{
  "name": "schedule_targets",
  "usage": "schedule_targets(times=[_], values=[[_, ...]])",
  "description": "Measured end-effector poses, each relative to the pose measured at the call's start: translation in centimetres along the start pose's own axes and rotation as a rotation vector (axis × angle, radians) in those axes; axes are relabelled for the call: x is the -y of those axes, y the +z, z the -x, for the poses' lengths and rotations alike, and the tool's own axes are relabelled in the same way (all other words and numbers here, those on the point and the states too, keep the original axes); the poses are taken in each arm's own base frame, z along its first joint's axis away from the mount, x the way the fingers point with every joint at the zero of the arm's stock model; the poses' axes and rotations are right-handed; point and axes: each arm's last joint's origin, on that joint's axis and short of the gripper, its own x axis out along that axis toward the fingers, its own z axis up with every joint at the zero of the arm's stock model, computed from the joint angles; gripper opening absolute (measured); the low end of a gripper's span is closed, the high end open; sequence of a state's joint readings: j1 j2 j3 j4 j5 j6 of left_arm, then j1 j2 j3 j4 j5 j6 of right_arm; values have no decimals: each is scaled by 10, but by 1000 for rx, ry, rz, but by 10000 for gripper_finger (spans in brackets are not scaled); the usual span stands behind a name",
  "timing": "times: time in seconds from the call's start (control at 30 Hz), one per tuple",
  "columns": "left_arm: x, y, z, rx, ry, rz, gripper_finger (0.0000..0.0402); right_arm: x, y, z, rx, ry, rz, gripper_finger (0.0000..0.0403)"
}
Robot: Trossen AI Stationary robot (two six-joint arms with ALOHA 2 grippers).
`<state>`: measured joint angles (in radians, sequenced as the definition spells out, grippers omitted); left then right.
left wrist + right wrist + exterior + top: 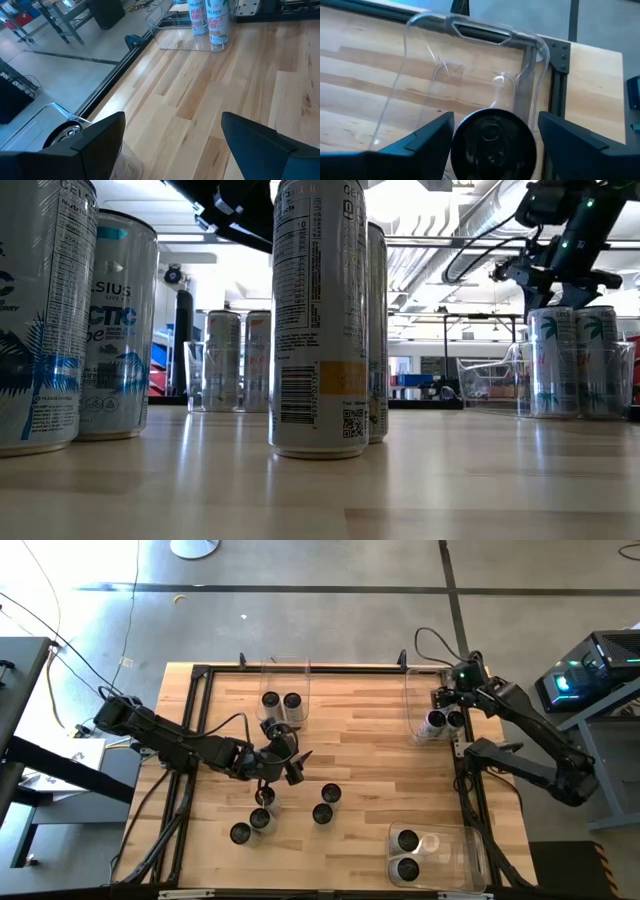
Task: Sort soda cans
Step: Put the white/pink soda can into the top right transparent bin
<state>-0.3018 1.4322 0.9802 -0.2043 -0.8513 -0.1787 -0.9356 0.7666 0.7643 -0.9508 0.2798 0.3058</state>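
Several soda cans stand loose on the wooden table, among them two [330, 793] [322, 813] near the middle and three [260, 820] at the near left. My left gripper [287, 755] [172, 125] hangs open above the table's middle, nothing between its fingers. My right gripper [448, 705] [495, 117] stands open over the far right clear bin [425, 690]. Its fingers are on either side of and above the dark top of a can [492, 145] that stands upright in that bin beside a second can [435, 722].
A far middle bin [285, 675] holds two cans [270, 700]. A near right bin [460, 855] holds two or three cans [405, 868]. A black frame rail [465, 790] runs along the table's right side. Bare wood lies between the loose cans and the right bins.
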Motion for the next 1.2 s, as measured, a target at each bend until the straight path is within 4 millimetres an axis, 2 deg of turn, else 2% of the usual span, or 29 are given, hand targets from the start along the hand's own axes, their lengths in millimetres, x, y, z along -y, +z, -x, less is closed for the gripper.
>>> schedule_targets(times=[0.33,0.43,0.7,0.93,1.2], values=[[0,0,0,-1,-3,1,323,1,9,12,45,13,4,283],[0,0,0,-1,-3,1,323,-1,9,7,16,4,-12,284],[0,-1,0,-6,-3,-5,323,-9,4,-23,-90,-4,23,284],[0,-1,0,-6,-3,-12,323,-11,3,-28,-139,3,34,279],[0,-1,0,-6,-3,-13,323,-11,1,-27,-162,24,41,237]])
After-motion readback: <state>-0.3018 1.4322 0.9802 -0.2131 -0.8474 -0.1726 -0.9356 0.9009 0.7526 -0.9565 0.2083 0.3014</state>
